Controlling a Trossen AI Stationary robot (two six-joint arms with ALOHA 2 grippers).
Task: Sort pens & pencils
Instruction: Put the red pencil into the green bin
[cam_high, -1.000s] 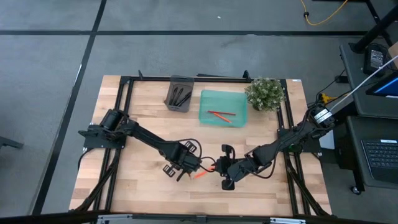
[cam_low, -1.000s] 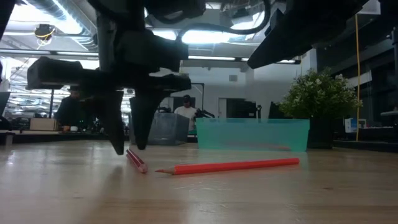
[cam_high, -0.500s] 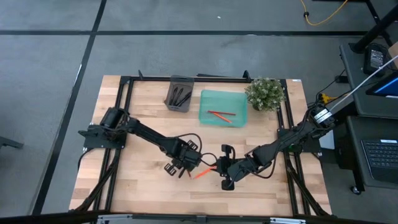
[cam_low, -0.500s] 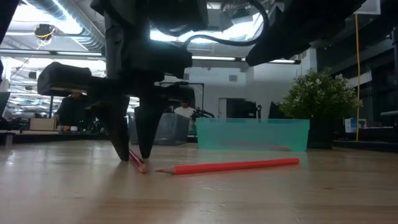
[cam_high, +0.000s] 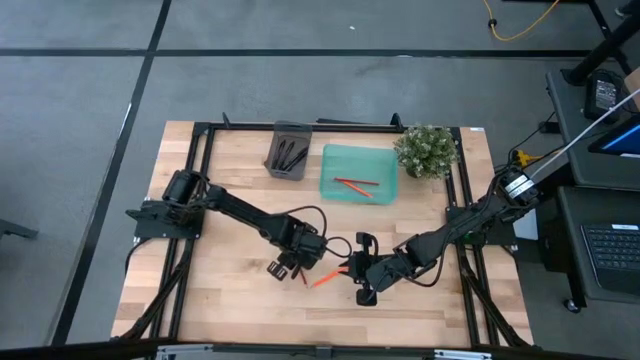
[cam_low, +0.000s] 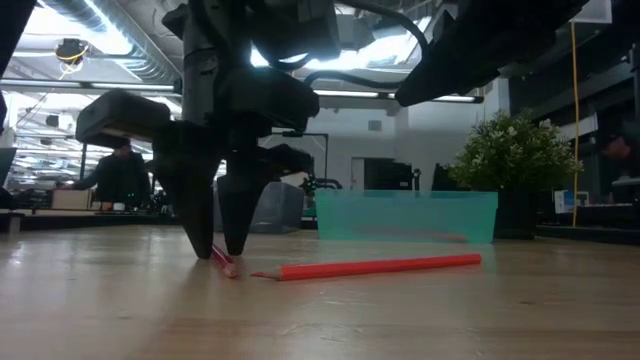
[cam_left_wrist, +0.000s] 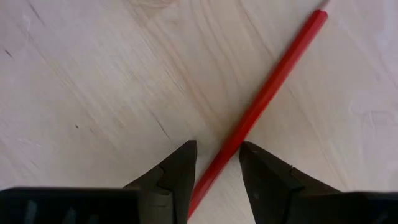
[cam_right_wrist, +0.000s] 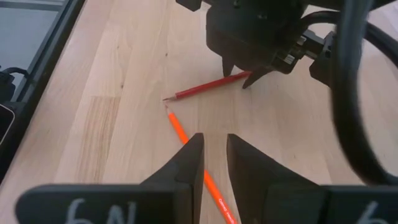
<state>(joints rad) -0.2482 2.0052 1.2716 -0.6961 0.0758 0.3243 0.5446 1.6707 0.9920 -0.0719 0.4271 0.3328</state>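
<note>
Red pencil (cam_left_wrist: 261, 104) is straddled by the spread fingers (cam_left_wrist: 177, 177) of the left gripper (cam_low: 225, 250), whose tips are lowered to the wooden table (cam_high: 230, 300) without yet being closed on it. An orange pencil (cam_low: 375, 266) is seen just beside it, running under the right gripper (cam_right_wrist: 211, 171), whose narrowly parted fingers hold nothing. Two more pencils (cam_high: 356, 185) are laid in the teal tray (cam_high: 335, 160), and the pens (cam_high: 290, 155) in the grey tray (cam_high: 275, 135).
</note>
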